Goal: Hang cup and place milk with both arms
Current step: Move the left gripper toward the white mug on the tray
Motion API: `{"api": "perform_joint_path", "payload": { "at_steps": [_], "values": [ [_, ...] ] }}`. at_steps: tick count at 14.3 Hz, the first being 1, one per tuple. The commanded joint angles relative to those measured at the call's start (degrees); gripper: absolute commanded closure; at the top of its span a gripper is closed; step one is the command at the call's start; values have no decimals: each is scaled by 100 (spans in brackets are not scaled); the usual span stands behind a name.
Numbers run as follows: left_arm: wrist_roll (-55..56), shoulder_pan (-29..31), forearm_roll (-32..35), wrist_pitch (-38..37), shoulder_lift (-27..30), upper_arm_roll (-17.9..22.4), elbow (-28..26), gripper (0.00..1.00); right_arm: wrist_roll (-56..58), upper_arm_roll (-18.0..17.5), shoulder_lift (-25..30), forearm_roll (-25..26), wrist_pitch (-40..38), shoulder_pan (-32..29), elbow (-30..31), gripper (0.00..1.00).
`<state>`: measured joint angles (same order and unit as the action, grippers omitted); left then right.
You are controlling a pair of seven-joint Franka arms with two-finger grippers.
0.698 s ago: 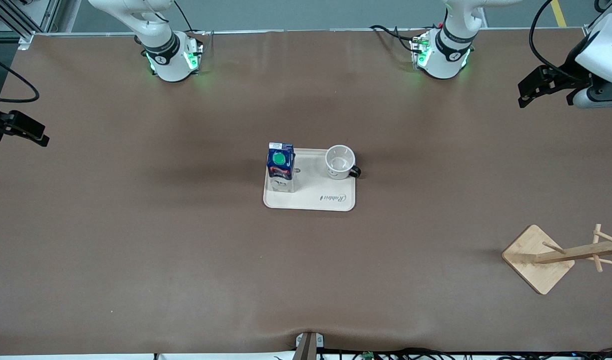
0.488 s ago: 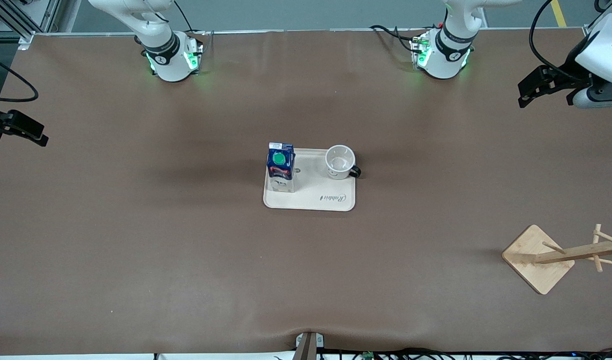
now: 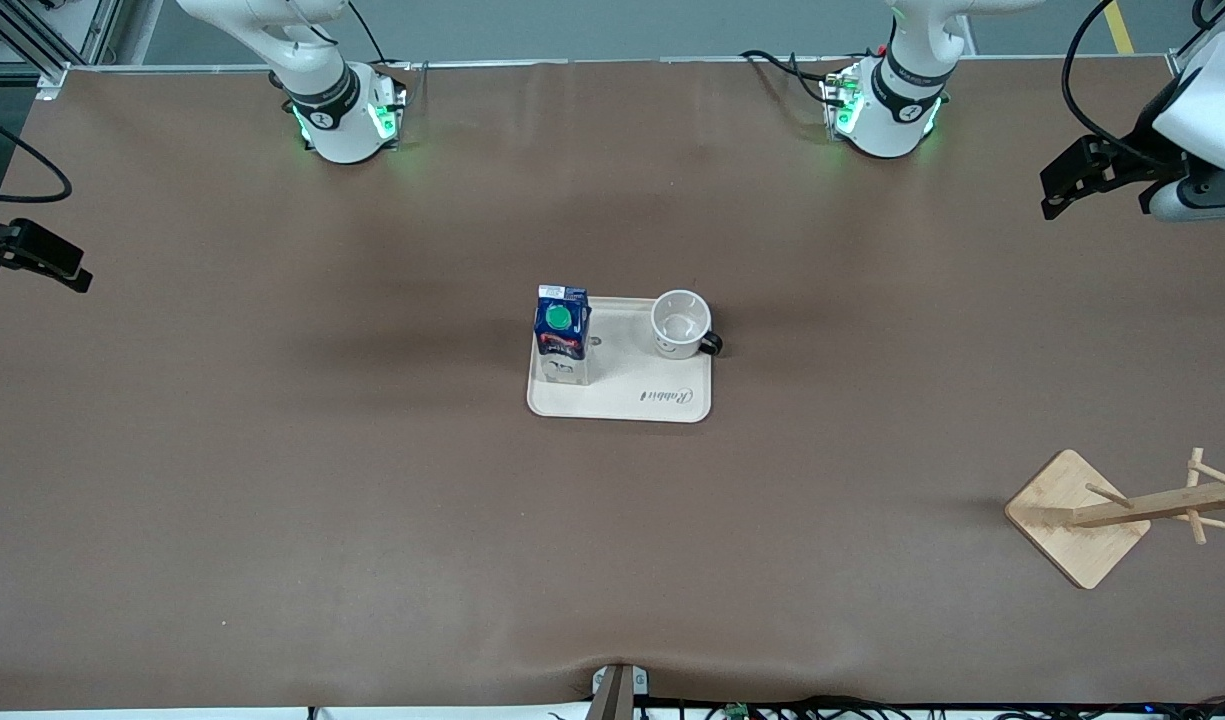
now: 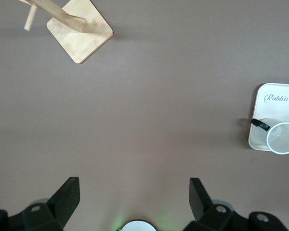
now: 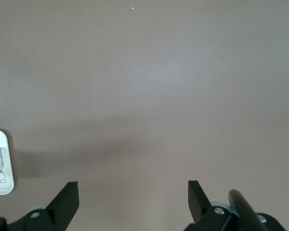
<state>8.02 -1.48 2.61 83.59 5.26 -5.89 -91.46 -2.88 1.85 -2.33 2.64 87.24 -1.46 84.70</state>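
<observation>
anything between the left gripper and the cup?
Nothing. In the left wrist view, only bare brown table separates the open left gripper from the cup on the tray. The wooden rack stands off that line.

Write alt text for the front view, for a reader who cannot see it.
A cream tray at the table's middle holds the milk and the cup, side by side. Both arms wait at the table's ends, left gripper and right gripper open and empty. A wooden cup rack stands toward the left arm's end.

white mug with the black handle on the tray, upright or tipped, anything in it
Upright and apparently empty: the white mug with a black loop handle stands on the cream plastic tray, its round mouth facing up and its pale inside bare in both views.
</observation>
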Motion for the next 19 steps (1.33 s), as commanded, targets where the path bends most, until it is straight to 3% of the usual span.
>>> {"api": "perform_joint_path", "payload": {
  "at_steps": [1, 4, 12, 19],
  "values": [
    [285, -45, 21, -71, -165, -122, -12, 0, -20, -45, -48, -106, -49, -74, -112, 0],
    [1348, -45, 21, 51, -385, -518, -99, 0, -20, -45, -48, -106, -76, -92, -112, 0],
    [4670, -36, 12, 1694, -411, -1809, -1461, 0, -11, -45, -66, -106, -67, -100, -112, 0],
    [7017, -45, 21, 2986, -964, -2671, -2208, 0, -11, -45, -101, -97, -58, -109, -112, 0]
  ]
}}
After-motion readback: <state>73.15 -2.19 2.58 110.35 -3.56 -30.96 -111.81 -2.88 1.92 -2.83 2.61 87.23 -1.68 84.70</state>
